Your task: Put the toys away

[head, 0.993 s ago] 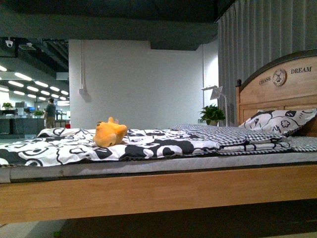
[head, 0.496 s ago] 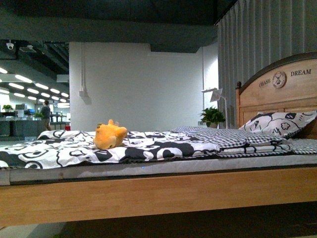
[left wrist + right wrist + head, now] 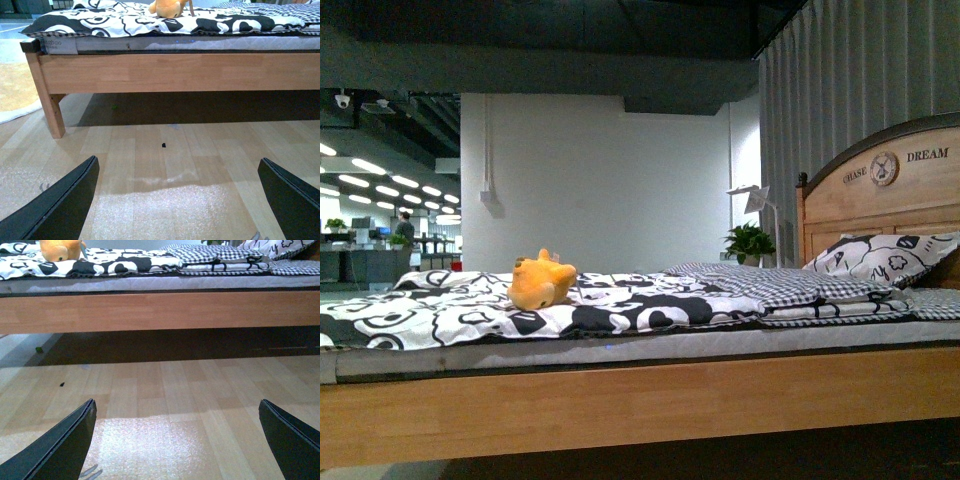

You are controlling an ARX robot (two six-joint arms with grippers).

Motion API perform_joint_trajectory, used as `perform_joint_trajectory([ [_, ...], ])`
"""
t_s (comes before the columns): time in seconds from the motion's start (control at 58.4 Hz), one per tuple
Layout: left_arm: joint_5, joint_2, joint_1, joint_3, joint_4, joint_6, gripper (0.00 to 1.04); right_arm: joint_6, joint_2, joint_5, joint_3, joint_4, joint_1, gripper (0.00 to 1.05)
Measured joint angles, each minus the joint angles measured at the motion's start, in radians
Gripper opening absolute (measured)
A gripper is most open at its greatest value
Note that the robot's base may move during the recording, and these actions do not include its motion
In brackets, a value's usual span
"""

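Observation:
An orange-yellow plush toy (image 3: 541, 281) lies on the black-and-white quilt of the bed (image 3: 620, 405), left of the middle. It also shows at the edge of the left wrist view as the plush toy (image 3: 169, 7) and of the right wrist view as the plush toy (image 3: 60, 249). My left gripper (image 3: 177, 202) hangs open low over the wooden floor, well short of the bed, with nothing between its fingers. My right gripper (image 3: 177, 442) is open over the floor too, empty. Neither arm shows in the front view.
The bed's wooden side rail (image 3: 175, 72) and corner leg (image 3: 50, 112) stand ahead, with dark space beneath. A pillow (image 3: 880, 258) leans on the headboard (image 3: 880, 195) at right. A folded checkered blanket (image 3: 770, 285) lies on the bed. A pale rug (image 3: 15, 95) lies past the bed's foot corner.
The front camera's view has shifted: the bed, toy and headboard sit slightly lower in frame than a second ago. The toy has not moved on the quilt.

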Motion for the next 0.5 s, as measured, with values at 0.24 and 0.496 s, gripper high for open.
perform_joint_trajectory([
  [0.24,0.000,0.000,0.000,0.000,0.000,0.000,0.98,0.000,0.000,0.000,0.000,0.000,0.000,0.98],
  [0.496,0.000,0.000,0.000,0.000,0.000,0.000,0.98,0.000,0.000,0.000,0.000,0.000,0.000,0.98],
])
